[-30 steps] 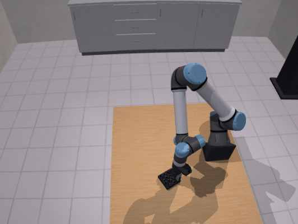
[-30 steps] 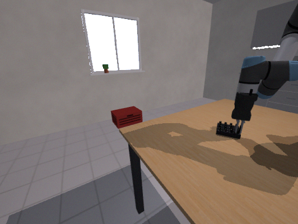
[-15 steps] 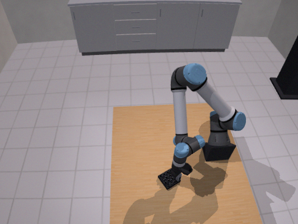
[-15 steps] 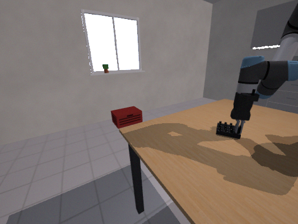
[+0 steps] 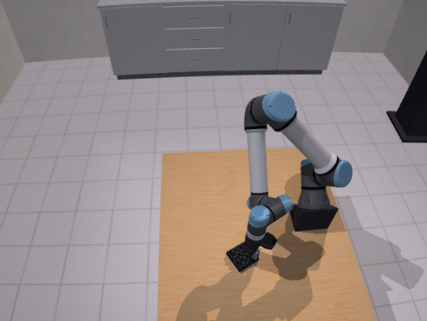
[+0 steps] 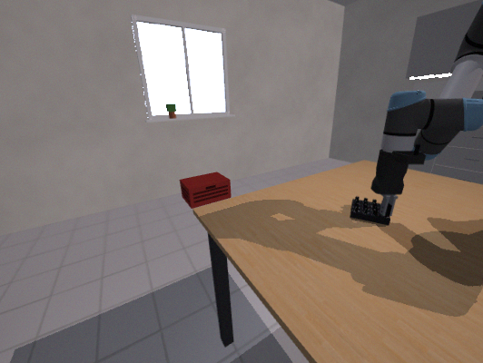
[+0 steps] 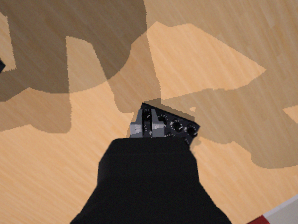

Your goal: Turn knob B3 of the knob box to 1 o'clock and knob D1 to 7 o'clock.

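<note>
The gripper (image 5: 255, 255) (image 6: 388, 213) (image 7: 146, 115) is part-closed at one corner of the knob box (image 5: 240, 257) (image 6: 369, 216) (image 7: 170, 128) on the table (image 5: 193, 193) (image 6: 290, 245) (image 7: 35, 175), can't tell if it's gripping a knob. Probably light, so pinch knobs square, low.

The black gripper body above the grey-fingered end effector (image 5: 256, 257) (image 6: 388, 215) (image 7: 147, 117) has turned since the earlier pictures: the flat black bracket (image 5: 269, 241) (image 6: 411, 157) on its side now reaches farther out to the right in the exterior view, and slightly farther right in the top view. The rounded blue wrist cap (image 5: 259, 216) (image 6: 406, 100) has shifted a little leftward in the exterior view and slightly toward the lower edge in the top view
</note>
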Controlling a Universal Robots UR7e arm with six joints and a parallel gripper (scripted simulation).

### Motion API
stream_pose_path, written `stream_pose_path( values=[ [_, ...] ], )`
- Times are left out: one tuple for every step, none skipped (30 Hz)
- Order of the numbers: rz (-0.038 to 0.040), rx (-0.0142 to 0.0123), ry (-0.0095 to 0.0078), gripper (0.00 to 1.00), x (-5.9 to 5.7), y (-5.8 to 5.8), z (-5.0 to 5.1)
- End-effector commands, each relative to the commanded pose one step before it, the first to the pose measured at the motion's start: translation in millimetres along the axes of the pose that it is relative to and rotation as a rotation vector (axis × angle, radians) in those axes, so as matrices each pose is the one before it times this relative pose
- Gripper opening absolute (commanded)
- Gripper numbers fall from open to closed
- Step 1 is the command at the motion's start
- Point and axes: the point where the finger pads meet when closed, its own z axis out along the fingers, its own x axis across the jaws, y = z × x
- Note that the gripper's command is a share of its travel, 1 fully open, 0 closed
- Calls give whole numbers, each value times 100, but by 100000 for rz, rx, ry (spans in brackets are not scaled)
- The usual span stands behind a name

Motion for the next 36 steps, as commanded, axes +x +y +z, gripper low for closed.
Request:
stream_pose_path(
  values=[
    [-8989,43,395,30,22,16,-35],
    [-2143,0,0,30,0,0,0],
    [-2169,0,0,30,0,0,0],
    [-2192,0,0,30,0,0,0],
    [-2216,0,0,30,0,0,0],
    [-2236,0,0,30,0,0,0],
    [-2254,0,0,30,0,0,0],
    [-2271,0,0,30,0,0,0],
    [-2285,0,0,30,0,0,0],
    [-2298,0,0,30,0,0,0],
    [-2309,0,0,30,0,0,0],
    [-2317,0,0,30,0,0,0],
    [-2323,0,0,30,0,0,0],
    [0,0,0,30,0,0,0],
    [0,0,0,30,0,0,0],
    [-2328,0,0,30,0,0,0],
    [-2330,0,0,30,0,0,0],
    [-2330,0,0,30,0,0,0],
    [-2329,0,0,30,0,0,0],
    [-2324,0,0,30,0,0,0],
    [-2317,0,0,30,0,0,0],
    [-2309,0,0,30,0,0,0],
    [-2298,0,0,30,0,0,0],
    [-2285,0,0,30,0,0,0],
    [-2271,0,0,30,0,0,0],
    [-2254,0,0,30,0,0,0],
    [-2235,0,0,30,0,0,0],
    [-2215,0,0,30,0,0,0],
    [-2191,0,0,30,0,0,0],
    [-2166,0,0,30,0,0,0],
    [0,0,0,30,0,0,0],
    [0,0,0,30,0,0,0],
    [-2140,0,0,30,0,0,0],
    [-2110,0,0,30,0,0,0],
    [-2080,0,0,30,0,0,0],
    [-2048,0,0,30,0,0,0]
  ],
)
